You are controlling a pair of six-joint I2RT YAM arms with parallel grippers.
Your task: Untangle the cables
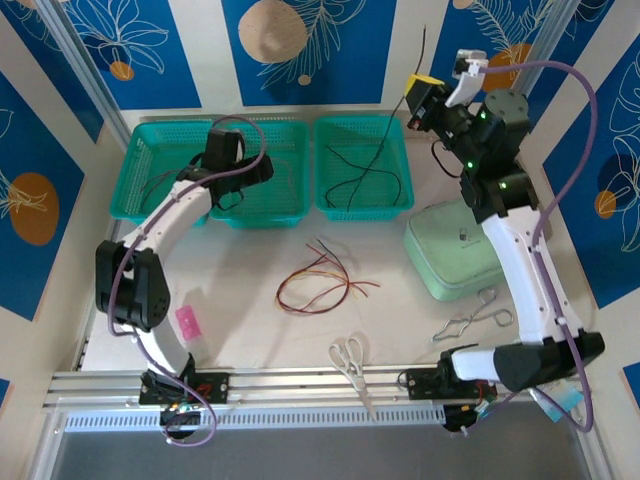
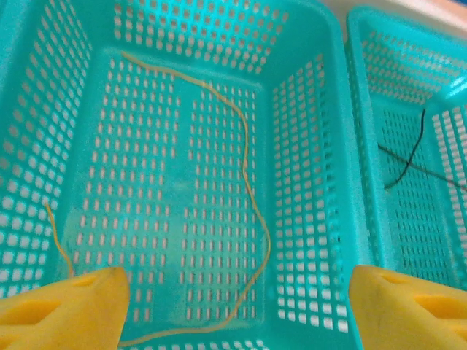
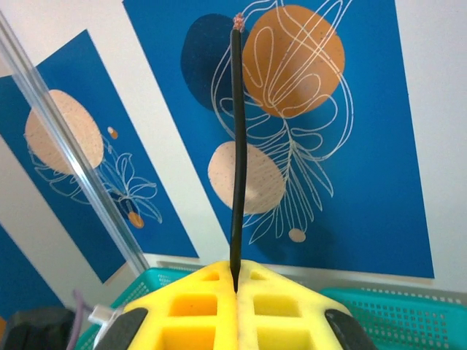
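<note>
Right tool (image 3: 236,284) tight on one black cable (image 3: 236,146); three teal baskets (image 1: 362,212).

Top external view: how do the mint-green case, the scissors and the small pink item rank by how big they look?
Largest to smallest:
mint-green case
scissors
small pink item

Open desk (image 1: 240,290) rings the cable bundle (image 1: 320,280); mint case (image 1: 450,262) crowds the right, scissors (image 1: 348,360) lie in front, teal baskets (image 1: 365,212) behind.
</note>
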